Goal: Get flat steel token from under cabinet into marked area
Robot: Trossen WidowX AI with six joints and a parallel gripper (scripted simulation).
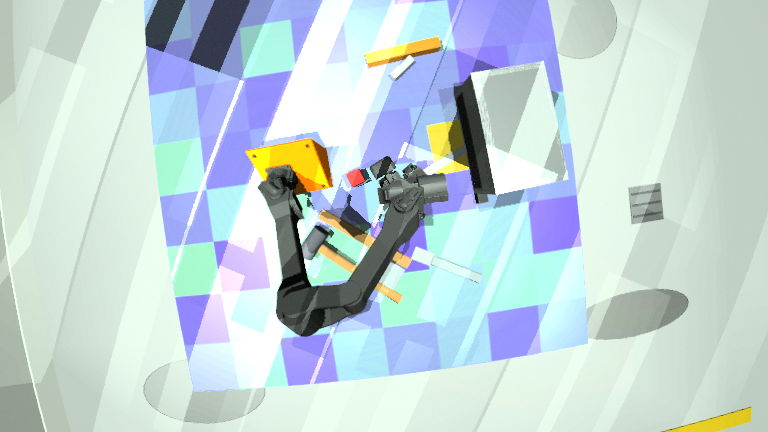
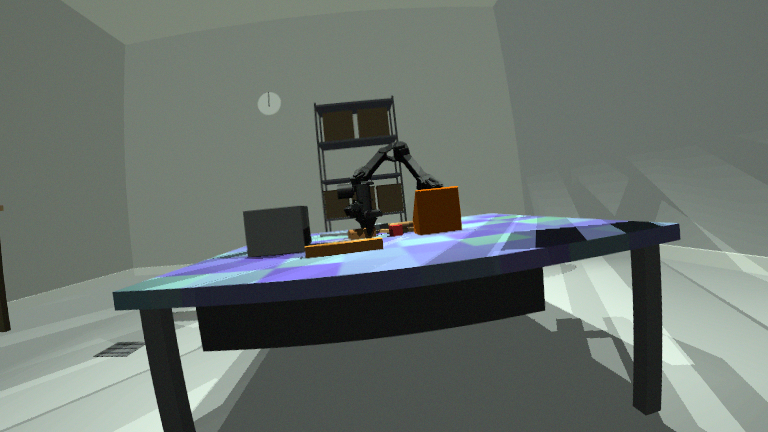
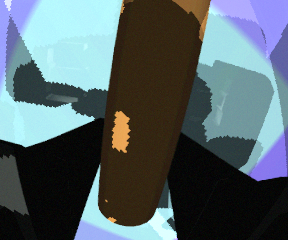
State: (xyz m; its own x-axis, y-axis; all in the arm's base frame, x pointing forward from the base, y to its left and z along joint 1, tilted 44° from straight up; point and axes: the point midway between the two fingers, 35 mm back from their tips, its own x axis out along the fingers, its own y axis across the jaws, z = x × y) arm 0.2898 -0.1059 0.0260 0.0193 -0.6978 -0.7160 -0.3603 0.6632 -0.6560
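The grey-white cabinet (image 1: 521, 127) (image 2: 274, 231) stands on the right in the top view. The yellow marked area (image 1: 444, 147) lies before its dark front, partly in shadow. I cannot see the steel token in any view. My gripper (image 1: 394, 181) (image 2: 369, 232) (image 3: 138, 132) points down low over the table, on the arm's side of the marked area. It is shut on a round wooden handle (image 3: 144, 90), which runs up the wrist view between the black fingers. The far end of that handle is out of view, and the arm hides most of it from above.
A red cube (image 1: 356, 177) (image 2: 395, 229) lies near the gripper. A grey-headed mallet (image 1: 315, 241), another wooden handle (image 1: 345, 227) and a pale flat strip (image 1: 455, 268) lie near the arm. An orange bar (image 1: 403, 52) (image 2: 344, 247) and white block (image 1: 402, 68) lie farther off. The arm's base is at an orange block (image 1: 305, 158) (image 2: 437, 210).
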